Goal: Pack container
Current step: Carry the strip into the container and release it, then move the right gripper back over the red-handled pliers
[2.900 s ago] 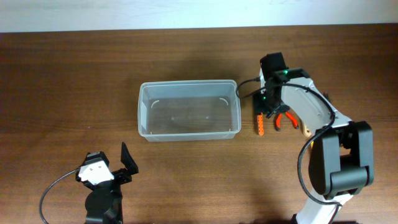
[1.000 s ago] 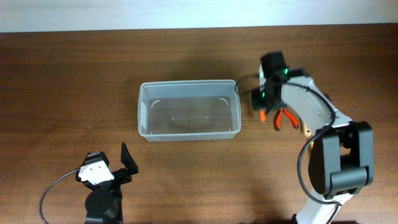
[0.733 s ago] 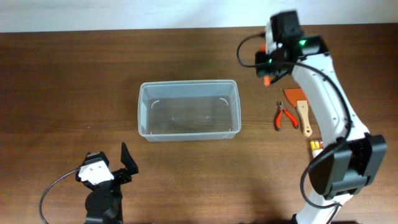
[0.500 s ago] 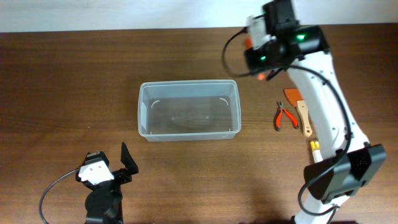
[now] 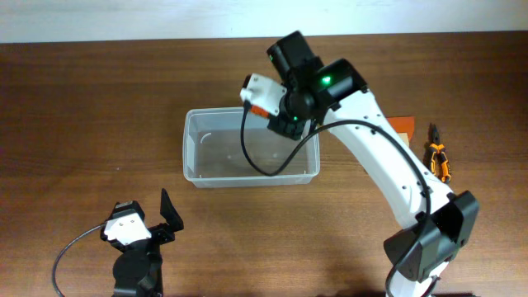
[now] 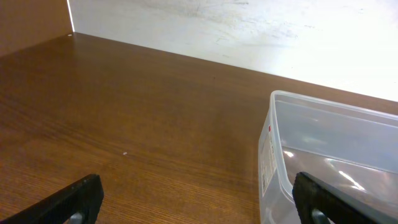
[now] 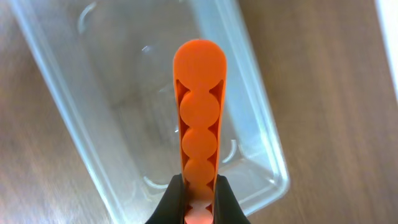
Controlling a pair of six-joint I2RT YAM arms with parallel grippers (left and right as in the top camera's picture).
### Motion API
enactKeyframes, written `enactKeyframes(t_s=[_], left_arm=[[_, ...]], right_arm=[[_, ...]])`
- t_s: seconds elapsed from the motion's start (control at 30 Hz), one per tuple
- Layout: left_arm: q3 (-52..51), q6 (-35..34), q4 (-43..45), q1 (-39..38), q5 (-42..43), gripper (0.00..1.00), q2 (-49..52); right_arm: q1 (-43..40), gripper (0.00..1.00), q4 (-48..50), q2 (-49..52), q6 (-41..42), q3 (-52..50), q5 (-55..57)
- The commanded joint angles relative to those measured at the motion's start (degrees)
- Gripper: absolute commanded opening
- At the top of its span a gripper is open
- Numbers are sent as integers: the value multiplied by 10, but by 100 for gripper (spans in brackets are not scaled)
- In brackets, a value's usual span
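Container (image 5: 251, 148) of translucent rounded plastic, right gripper (image 7: 198, 202) clamping scalloped orange bar (image 7: 199, 112) above it, left gripper (image 6: 199, 200) wide, empty.

Looks straight down from overhead on whole table (image 5: 82, 99). Left wrist: low, facing forward, container (image 6: 323, 155) ahead-right of left gripper (image 6: 199, 202). Right wrist: close above same container (image 7: 124, 93).

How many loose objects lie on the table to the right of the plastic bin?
2. An orange flat piece lies partly behind the right arm; what looks like a pair of pliers lies farther right. The arm may hide others.
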Motion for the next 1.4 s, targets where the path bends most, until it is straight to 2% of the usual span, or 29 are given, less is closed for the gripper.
enactKeyframes(t_s=[0.0, 0.27, 0.6, 0.73, 0.77, 0.8, 0.83, 0.9, 1.0, 1.17, 1.37], left_arm=[[-2, 5, -1, -2, -2, 99, -4], [-2, 5, -1, -2, -2, 99, -4], [-2, 5, -1, -2, -2, 99, -4], [-2, 5, -1, -2, -2, 99, -4], [-2, 5, -1, -2, -2, 99, -4], [-2, 5, -1, -2, -2, 99, -4], [-2, 5, -1, -2, -2, 99, -4], [-2, 5, -1, -2, -2, 99, -4], [-2, 5, -1, -2, -2, 99, -4], [-2, 5, -1, -2, -2, 99, -4], [-2, 5, -1, -2, -2, 99, -4]], right_arm=[[4, 4, 4, 20, -65, -39, -43], [4, 4, 49, 68, -68, -104, -87], [4, 5, 77, 106, -48, -106, -104], [4, 24, 78, 106, -38, -106, -104], [4, 32, 78, 106, -31, -106, -104], [4, 58, 78, 106, -26, -106, -104], [4, 73, 78, 106, -19, -106, -104], [4, 85, 78, 106, -15, -106, -104], [3, 86, 77, 102, -12, -102, -103], [-8, 88, 57, 64, 43, -53, -61], [-71, 88, -16, 5, 211, 68, 59]])
